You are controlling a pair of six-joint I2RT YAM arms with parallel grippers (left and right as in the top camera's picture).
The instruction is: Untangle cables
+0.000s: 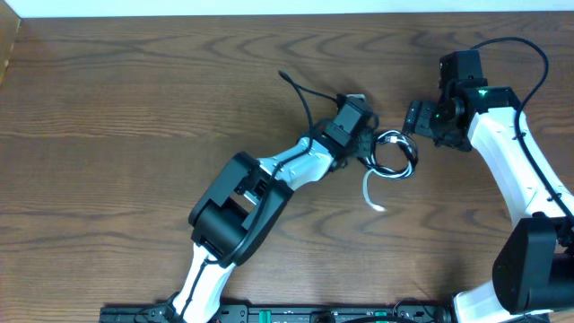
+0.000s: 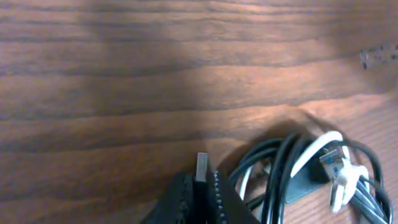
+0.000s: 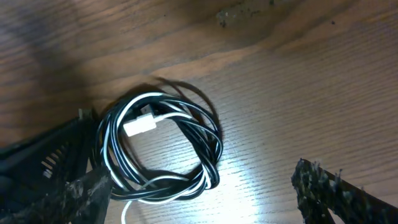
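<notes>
The black and white cables (image 1: 395, 154) lie wound together in a small coil on the wooden table, with a white tail (image 1: 371, 192) trailing toward the front. My left gripper (image 1: 366, 136) sits at the coil's left edge. In the left wrist view the left gripper (image 2: 200, 179) is shut on a silver metal plug (image 2: 202, 163) that sticks up between its jaws, and the coil (image 2: 292, 174) lies just to the right. Which cord the plug belongs to is hidden. My right gripper (image 1: 416, 117) hovers open right of the coil. In the right wrist view the coil (image 3: 163, 149) with a white plug (image 3: 140, 126) lies between the wide-apart fingers (image 3: 323, 183).
A thicker black wire (image 1: 300, 94) arcs off the left arm toward the back. The right arm's body (image 1: 511, 161) runs down the right side. The table's back edge (image 1: 287, 14) meets a white wall.
</notes>
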